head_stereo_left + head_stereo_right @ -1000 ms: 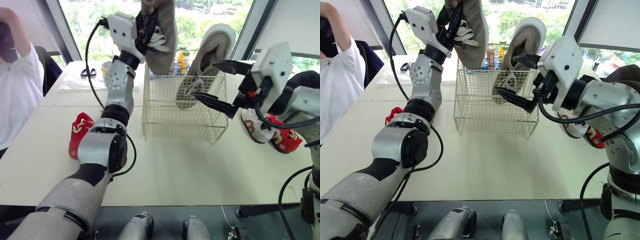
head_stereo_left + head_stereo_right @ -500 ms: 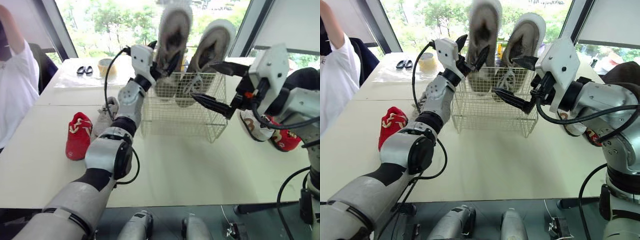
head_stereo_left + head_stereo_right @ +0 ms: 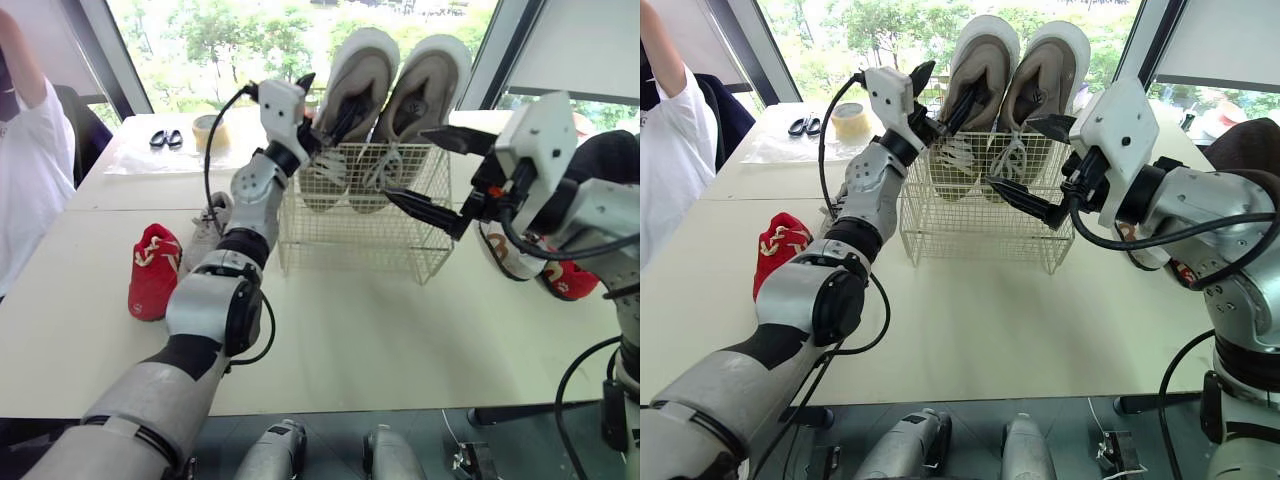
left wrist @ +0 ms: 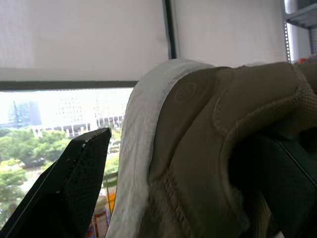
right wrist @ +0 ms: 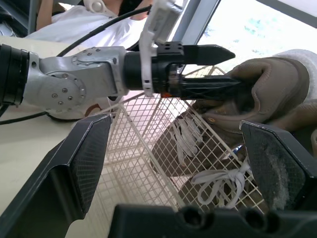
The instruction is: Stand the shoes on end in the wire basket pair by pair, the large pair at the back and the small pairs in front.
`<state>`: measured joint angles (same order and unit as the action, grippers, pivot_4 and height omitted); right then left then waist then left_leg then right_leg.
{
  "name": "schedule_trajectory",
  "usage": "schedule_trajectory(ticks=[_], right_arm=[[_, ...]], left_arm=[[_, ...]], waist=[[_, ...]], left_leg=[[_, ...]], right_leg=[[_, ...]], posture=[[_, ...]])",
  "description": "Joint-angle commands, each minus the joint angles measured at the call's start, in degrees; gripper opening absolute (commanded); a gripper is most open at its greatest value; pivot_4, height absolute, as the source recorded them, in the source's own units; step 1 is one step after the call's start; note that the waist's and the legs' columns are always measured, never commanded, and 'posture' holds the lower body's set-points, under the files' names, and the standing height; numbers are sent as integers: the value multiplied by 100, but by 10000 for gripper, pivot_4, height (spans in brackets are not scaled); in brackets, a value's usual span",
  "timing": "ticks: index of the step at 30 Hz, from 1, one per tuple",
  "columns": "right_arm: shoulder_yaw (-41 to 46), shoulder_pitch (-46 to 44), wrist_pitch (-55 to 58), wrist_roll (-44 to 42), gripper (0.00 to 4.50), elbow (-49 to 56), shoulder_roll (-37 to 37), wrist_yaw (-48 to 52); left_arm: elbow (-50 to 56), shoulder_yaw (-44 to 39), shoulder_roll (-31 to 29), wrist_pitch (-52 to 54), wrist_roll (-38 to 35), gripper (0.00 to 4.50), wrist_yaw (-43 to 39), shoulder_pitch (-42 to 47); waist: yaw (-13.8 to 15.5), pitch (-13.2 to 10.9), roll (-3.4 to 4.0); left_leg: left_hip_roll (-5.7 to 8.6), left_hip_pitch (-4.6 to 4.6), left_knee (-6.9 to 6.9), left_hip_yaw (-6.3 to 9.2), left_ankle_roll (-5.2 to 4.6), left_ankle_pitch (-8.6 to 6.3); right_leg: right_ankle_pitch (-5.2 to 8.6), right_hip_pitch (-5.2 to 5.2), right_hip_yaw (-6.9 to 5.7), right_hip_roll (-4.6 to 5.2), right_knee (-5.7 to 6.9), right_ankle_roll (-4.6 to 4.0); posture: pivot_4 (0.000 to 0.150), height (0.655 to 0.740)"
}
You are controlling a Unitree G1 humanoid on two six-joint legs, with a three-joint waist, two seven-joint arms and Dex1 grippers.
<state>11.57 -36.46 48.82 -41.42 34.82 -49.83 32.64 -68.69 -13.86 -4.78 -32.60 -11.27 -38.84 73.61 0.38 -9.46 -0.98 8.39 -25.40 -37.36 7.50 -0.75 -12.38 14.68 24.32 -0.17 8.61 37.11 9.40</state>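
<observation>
Both large tan shoes, left one (image 3: 352, 85) and right one (image 3: 428, 80), stand toe-down side by side along the back of the wire basket (image 3: 350, 240), heels poking well above the rim. The left tool (image 3: 326, 98) is released: one finger sits inside the left shoe's collar, the other outside and off the sole. The right tool (image 3: 407, 162) hangs spread wide and empty-handed just off the basket's front right corner. A red shoe (image 3: 152, 270) and a grey shoe (image 3: 207, 232) lie to the basket's left. There's lots of table (image 3: 380, 330) in front.

The left tool (image 3: 324, 95) has lowered its tan shoe (image 3: 366, 58) into the wire basket (image 3: 350, 242), grip apparently loosened.
</observation>
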Motion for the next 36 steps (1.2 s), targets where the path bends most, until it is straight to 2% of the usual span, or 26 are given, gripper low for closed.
schedule_trajectory(ticks=[1, 5, 10, 14, 16, 24, 36], right_arm=[[422, 131, 34, -81, 45000, 159, -158, -31], [838, 543, 125, -14, 45000, 99, -422, 6], [1409, 1274, 301, 477, 45000, -279, -820, -226], [1494, 1881, 466, 1089, 45000, -750, -793, -707], [1487, 2212, 383, 1354, 45000, -1034, -649, -848], [1347, 2628, -359, 1858, 45000, -2143, -80, -844], [873, 2276, -1001, 2237, 45000, -3578, 349, -703]], left_arm=[[968, -98, -220, 669, -526, 44155, -686, -174], [2611, 26, -631, 2004, -958, 44155, -984, -751], [4735, 256, -1586, 4725, -1899, 44155, -1597, -1521], [6116, 487, -2371, 6557, -2769, 44155, -2184, -2088], [6644, 557, -2577, 7139, -3116, 44155, -2298, -2330], [7792, 786, -2837, 7860, -3457, 44155, -2192, -3136], [8195, 755, -2803, 7960, -3643, 44155, -1771, -3375]], waist=[[-8, 0, 1], [-13, 0, 1], [-22, 0, 4], [-19, 2, 7], [2, 2, 7], [0, 0, 24], [-2, -1, 29]], left_leg=[[0, 0, -1, 0, 0, 0], [-1, 0, -1, 1, 0, 0], [-2, 2, -1, 2, 1, 0], [-3, 6, -1, 4, 1, 1], [-3, 8, -1, 4, 3, 2], [-8, 20, 9, 2, 5, 6], [-11, 24, 14, 1, 6, 7]], right_leg=[[0, 0, 0, 0, 0, 0], [0, 0, 0, 0, 2, -1], [0, -1, 3, -1, 4, -3], [0, -3, 5, -3, 9, -5], [0, -7, 6, -3, 8, -7], [-6, -11, 11, -7, 9, -17], [-6, -13, 11, -9, 7, -21]], posture=[[1500, 7400], [1500, 7400], [1500, 7400], [1500, 7400], [1500, 7400], [1500, 7400], [1500, 7400]])
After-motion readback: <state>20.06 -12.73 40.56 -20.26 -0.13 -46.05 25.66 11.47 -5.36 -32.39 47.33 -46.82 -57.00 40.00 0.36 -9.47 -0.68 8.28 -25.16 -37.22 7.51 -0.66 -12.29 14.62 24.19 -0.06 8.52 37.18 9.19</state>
